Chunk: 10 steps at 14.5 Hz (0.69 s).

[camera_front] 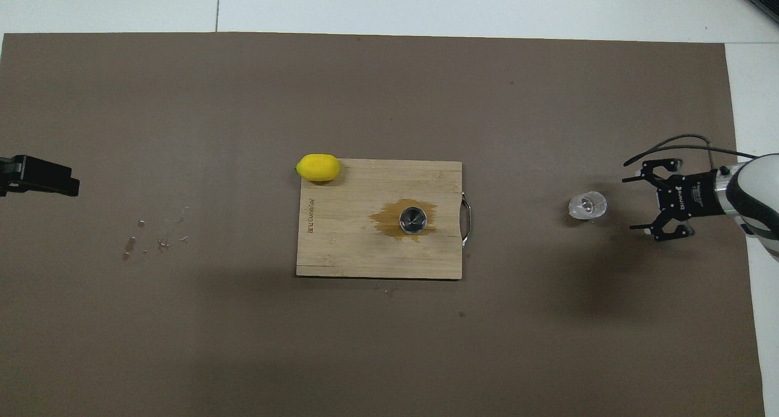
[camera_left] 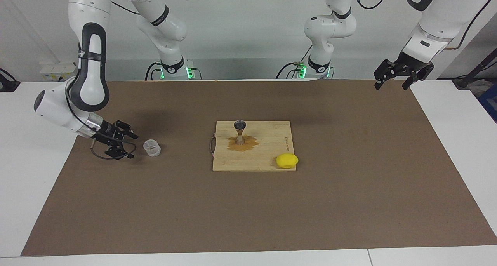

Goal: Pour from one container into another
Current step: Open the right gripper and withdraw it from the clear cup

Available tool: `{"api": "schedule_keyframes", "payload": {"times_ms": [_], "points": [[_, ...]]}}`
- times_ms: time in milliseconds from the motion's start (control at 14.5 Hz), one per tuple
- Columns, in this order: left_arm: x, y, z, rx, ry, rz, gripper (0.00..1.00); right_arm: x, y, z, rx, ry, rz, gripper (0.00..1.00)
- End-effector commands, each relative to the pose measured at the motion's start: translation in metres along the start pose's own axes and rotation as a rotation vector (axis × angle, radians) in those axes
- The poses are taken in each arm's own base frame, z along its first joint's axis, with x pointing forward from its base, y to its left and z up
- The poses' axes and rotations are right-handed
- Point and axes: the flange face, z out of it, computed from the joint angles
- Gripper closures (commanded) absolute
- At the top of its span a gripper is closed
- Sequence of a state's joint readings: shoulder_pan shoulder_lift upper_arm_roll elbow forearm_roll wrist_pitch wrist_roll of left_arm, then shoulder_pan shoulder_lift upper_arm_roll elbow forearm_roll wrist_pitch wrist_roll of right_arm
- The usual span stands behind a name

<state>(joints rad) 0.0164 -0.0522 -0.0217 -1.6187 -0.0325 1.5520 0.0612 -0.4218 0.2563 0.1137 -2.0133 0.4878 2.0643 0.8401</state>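
The small clear glass cup (camera_left: 152,148) (camera_front: 588,206) stands upright on the brown mat toward the right arm's end of the table, with nothing holding it. My right gripper (camera_left: 132,145) (camera_front: 632,203) is open, low over the mat beside the cup and a short gap away from it, its jaws facing the cup. The metal hourglass jigger (camera_left: 240,132) (camera_front: 412,218) stands upright on the wooden cutting board (camera_left: 268,141) (camera_front: 341,246) in a brown puddle. My left gripper (camera_left: 390,86) (camera_front: 39,176) waits open, raised over the mat's edge at the left arm's end.
A yellow lemon (camera_left: 287,160) (camera_front: 317,167) lies at the board's corner farthest from the robots, toward the left arm's end. Small droplets (camera_front: 152,237) dot the mat near the left arm's end. The board has a metal handle (camera_front: 466,222) facing the cup.
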Motion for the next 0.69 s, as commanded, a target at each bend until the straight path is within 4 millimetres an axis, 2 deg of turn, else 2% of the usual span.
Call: {"api": "schedule_keyframes", "payload": {"times_ms": [0, 138, 344, 481, 619], "points": [[-0.007, 0.004, 0.0, 0.018, 0.013, -0.006, 0.0, -0.031, -0.003, -0.028, -0.03, 0.103, -0.213, 0.01], [-0.007, 0.004, 0.0, 0.018, 0.013, -0.007, 0.0, -0.063, -0.018, -0.021, -0.069, 0.125, -0.454, 0.01], [-0.007, 0.006, -0.001, 0.018, 0.016, -0.002, 0.0, -0.105, -0.038, -0.027, -0.209, 0.269, -0.778, 0.01], [-0.007, 0.006, -0.001, 0.016, 0.016, -0.004, 0.0, -0.158, -0.048, -0.025, -0.27, 0.343, -0.931, 0.01], [-0.007, 0.006, 0.0, 0.016, 0.015, -0.002, 0.0, -0.191, -0.053, -0.033, -0.299, 0.41, -1.021, 0.01]]}}
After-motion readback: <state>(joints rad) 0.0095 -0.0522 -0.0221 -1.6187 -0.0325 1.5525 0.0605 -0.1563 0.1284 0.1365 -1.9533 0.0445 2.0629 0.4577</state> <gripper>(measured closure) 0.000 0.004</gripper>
